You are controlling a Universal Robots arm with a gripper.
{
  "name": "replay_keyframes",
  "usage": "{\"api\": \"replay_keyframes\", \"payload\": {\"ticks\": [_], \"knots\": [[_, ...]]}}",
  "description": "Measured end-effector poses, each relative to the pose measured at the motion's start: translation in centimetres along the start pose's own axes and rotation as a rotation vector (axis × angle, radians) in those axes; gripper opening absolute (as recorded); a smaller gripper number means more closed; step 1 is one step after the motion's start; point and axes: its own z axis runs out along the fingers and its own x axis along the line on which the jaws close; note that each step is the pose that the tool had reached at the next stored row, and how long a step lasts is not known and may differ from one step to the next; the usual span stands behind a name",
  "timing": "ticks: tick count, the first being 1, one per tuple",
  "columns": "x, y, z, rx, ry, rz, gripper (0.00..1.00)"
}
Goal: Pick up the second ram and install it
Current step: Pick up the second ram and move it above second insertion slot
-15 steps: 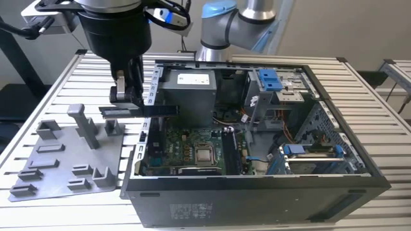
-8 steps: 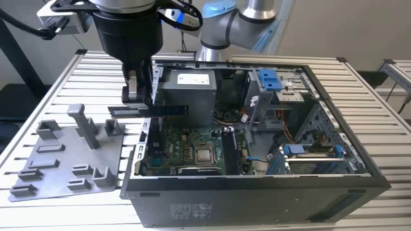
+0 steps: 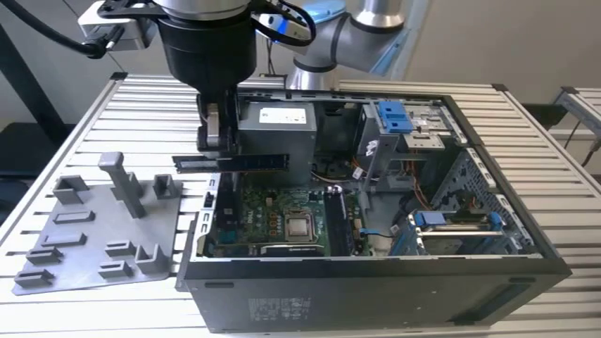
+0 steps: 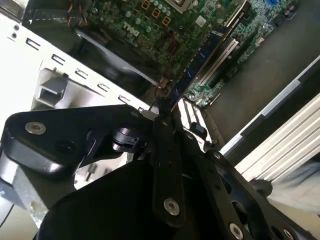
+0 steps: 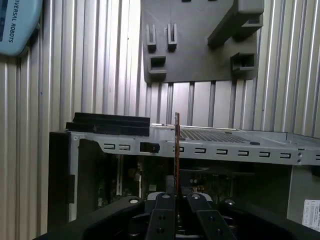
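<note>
Gripper (image 3: 219,144) black metal, jaws closed narrow on the ram (image 3: 235,163), pinching its flat faces near mid-length. The ram is a thin flat dark stick with a pale label, held level with its long edge down. It hangs above the case (image 3: 376,296), over the case wall on the exterior view's left, and one end pokes out past that wall. It is clear of the green motherboard (image 3: 272,211) on the case floor and not seated in any slot. In the first wrist view the ram (image 5: 177,150) shows edge-on as a thin strip rising from between the fingers (image 5: 162,212), crossing the case's perforated sheet-metal rim (image 5: 240,147). The case is an open black box of sheet metal; a grey boxy power supply (image 3: 277,130) sits inside it just beside the gripper. A matte grey plastic fixture (image 3: 94,239) with blocky pegs and slots lies beside the case on the ribbed aluminium table (image 3: 141,98).
</note>
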Motion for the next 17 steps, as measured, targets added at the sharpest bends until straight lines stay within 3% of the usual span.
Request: {"api": "replay_keyframes", "payload": {"ticks": [9,12,17], "knots": [[0.03,-1.21,0.00,0.0006,0.0000,0.024,0.14],[0.03,-2.17,-0.01,0.0006,0.0000,0.024,0.14],[0.08,-4.31,-0.02,0.0006,-0.0001,0.024,0.14]]}}
